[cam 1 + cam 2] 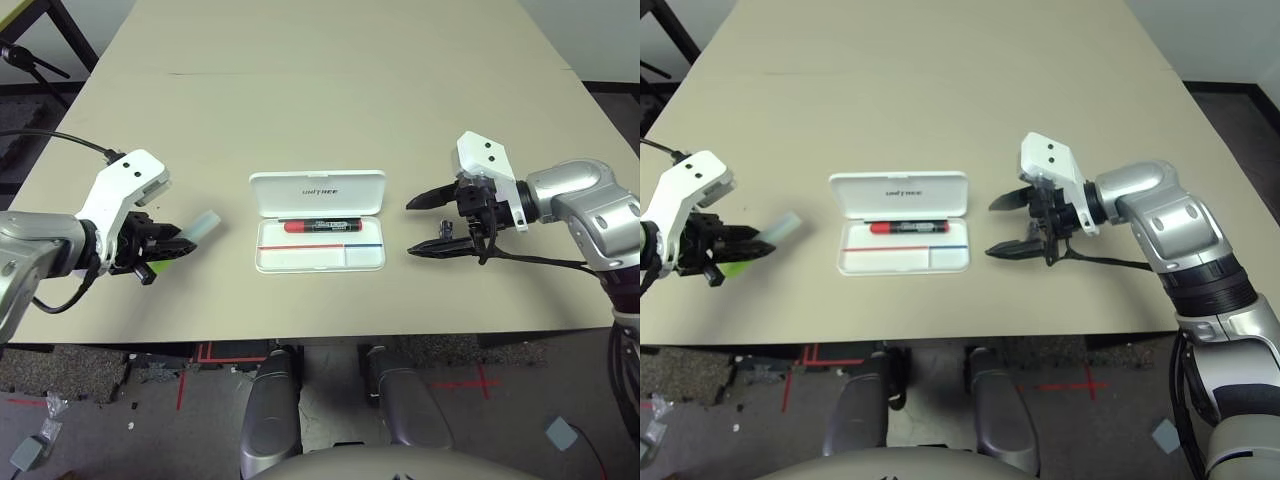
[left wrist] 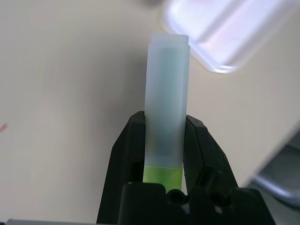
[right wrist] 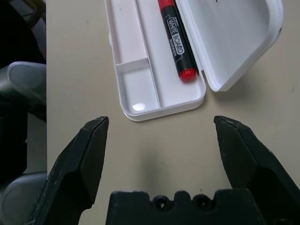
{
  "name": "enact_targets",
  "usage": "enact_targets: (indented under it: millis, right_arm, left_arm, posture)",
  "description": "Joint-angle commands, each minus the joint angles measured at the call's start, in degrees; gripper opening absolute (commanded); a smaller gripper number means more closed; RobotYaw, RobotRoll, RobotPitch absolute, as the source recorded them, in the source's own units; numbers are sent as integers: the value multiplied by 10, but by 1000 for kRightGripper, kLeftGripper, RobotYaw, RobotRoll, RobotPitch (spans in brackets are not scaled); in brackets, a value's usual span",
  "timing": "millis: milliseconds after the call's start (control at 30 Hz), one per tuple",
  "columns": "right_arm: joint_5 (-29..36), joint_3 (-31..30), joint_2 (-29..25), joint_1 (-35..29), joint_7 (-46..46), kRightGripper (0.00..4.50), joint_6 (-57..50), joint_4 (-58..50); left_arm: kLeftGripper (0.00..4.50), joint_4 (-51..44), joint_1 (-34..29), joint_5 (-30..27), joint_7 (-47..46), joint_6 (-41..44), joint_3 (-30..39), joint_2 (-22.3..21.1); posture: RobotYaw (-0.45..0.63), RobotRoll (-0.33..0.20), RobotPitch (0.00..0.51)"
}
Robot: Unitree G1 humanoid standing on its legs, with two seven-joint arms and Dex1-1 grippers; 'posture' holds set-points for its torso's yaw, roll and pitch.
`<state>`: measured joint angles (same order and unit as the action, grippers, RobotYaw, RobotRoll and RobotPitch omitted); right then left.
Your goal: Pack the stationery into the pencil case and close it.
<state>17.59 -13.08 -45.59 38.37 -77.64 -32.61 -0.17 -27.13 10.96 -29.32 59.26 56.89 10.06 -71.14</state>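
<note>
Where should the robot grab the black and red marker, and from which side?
I'd grab the marker around its middle, coming from above, with one finger on each long side. It's a long, thin stick lying flat in the open pencil case, so that should balance best. The raised lid stands close behind it, so come down carefully.

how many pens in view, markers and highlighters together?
2. Marker in the open pencil case, highlighter held in the left gripper. Arms could hide others.
</note>
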Motion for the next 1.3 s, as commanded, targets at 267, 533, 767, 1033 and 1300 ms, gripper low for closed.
enact_targets:
  millis: [267, 533, 767, 1033, 1300]
  right_arm:
    - [-4, -6, 3, 4, -6, 4500, 3, 1]
    - [-2, 0, -2, -5, 1, 4500, -5, -13]
    - [-2, 2, -6, -14, 10, 4500, -7, -22]
    - [-4, 1, -6, -14, 14, 4500, -4, -21]
    - [-7, -1, -7, -14, 18, 4500, 2, -18]
  left_arm:
    - [1089, -59, 62, 16, 55, -73, -98, -32]
    - [1089, -35, 177, 80, 59, -101, -233, 29]
    - [1089, -2, 248, 161, 57, -123, -327, 96]
    - [1089, 20, 279, 210, 62, -132, -376, 152]
    - [1089, 38, 295, 237, 68, -138, -394, 189]
  posture:
    - [6, 0, 230]
    - [-27, 0, 229]
    - [-39, 0, 225]
    - [-47, 0, 213]
    - [-55, 0, 203]
